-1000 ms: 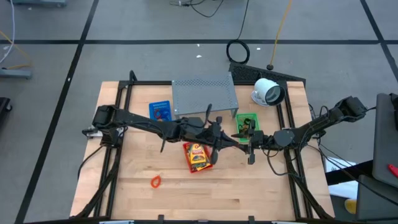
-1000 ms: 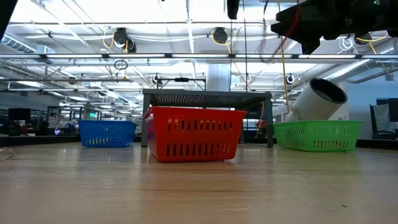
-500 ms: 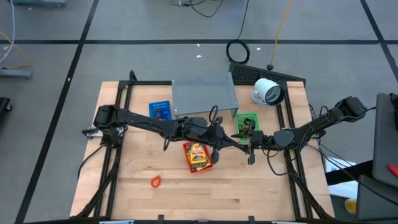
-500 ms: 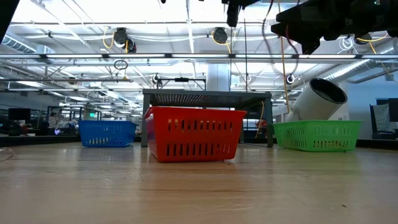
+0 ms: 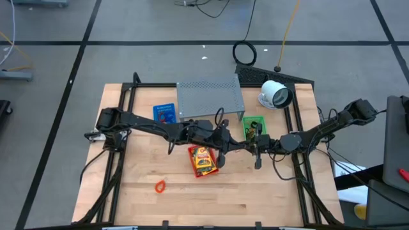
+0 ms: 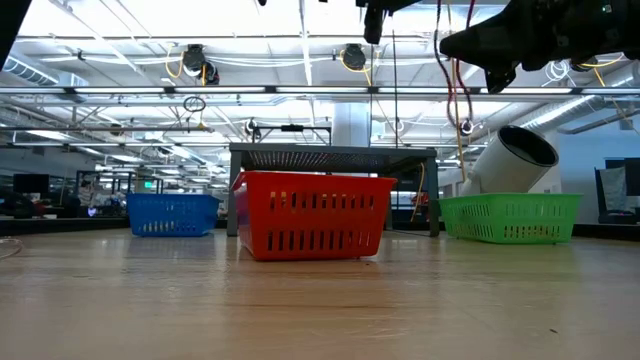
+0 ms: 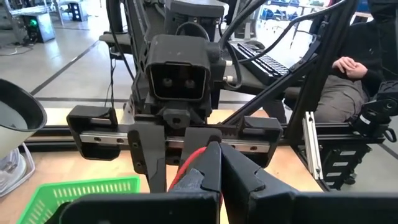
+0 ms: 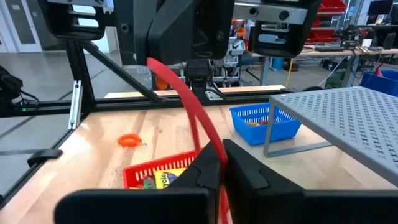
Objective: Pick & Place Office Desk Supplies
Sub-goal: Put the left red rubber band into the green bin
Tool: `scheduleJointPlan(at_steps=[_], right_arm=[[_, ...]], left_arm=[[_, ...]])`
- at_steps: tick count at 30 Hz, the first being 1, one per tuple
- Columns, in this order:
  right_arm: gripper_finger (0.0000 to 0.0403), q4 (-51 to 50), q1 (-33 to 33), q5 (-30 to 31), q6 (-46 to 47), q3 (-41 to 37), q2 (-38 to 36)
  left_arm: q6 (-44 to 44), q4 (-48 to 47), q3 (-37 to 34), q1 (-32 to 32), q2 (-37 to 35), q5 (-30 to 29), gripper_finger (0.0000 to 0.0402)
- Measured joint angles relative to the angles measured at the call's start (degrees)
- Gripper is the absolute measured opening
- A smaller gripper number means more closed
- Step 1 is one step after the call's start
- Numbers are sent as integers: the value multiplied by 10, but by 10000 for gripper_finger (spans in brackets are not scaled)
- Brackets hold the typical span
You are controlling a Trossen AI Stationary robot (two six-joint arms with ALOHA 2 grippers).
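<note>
A red rubber band (image 8: 186,99) spans the short gap between my two grippers, high above the table's middle. My left gripper (image 5: 229,144) reaches in from the left and is shut on one part of it. My right gripper (image 5: 251,145) faces it from the right and is shut on another part. Below them a red basket (image 5: 202,160) holds a yellow packet. An orange rubber band (image 5: 160,186) lies flat on the wood near the front left. My left gripper pinches the red band between its two fingers; the band comes out beside the fingertips (image 7: 186,169). The fingers lie about level, pointing toward the table's right. The band is lifted clear of the table. My right gripper pinches another part of the red band (image 8: 214,152) between its two fingers. It comes in level from the table's right. From there the band arcs up (image 8: 166,73) to the left gripper, clear of everything below.
A grey perforated shelf (image 5: 211,97) stands at the back, with a blue basket (image 5: 165,114) to its left and a green basket (image 5: 253,126) to its right. A white hollow cylinder (image 5: 275,94) sits at the back right. Black frame rails (image 5: 121,128) run along both sides.
My right gripper has shut on the red band, staying where it was. My left gripper has kept its hold on the band and has tipped slightly.
</note>
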Motion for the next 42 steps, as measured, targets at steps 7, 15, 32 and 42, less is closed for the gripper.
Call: scheduleJointPlan(at_steps=[7,15,32,42], right_arm=[[1,-2,0,0,-3,0,0],[0,-3,0,2,1,0,-2],[0,-210,-1,130,61,0,-77],[0,-409,-4,195,186,0,-215]], left_arm=[[1,0,0,0,0,0,2],[33,-18,0,1,0,0,56],[32,-149,0,37,-57,-13,221],[15,-258,0,39,-105,-35,237]])
